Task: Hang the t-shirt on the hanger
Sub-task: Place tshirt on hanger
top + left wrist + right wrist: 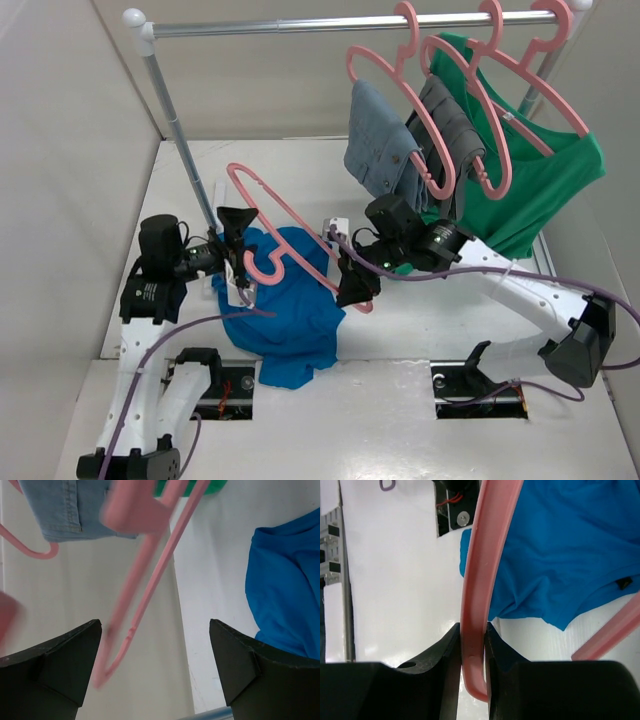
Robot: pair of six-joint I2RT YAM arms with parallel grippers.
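Observation:
The pink hanger [285, 215] lies tilted above the table, its hook [262, 262] over the bright blue t-shirt [290, 310], which is crumpled on the table. My right gripper [355, 287] is shut on the hanger's lower corner, and in the right wrist view [473, 630] the jaws clamp the pink bar [482, 555] with the t-shirt [560, 545] beneath. My left gripper [238, 255] is open beside the hook. In the left wrist view [155, 630] the blurred hanger [150, 575] passes between the wide jaws without touching them, and the t-shirt [285, 590] shows at the right.
A clothes rack bar [350, 22] spans the back, with its pole [185, 150] at the left. Pink hangers on it carry a denim garment [385, 140], a grey garment [455, 125] and a green shirt [535, 180]. A small white block [335, 228] sits on my right gripper.

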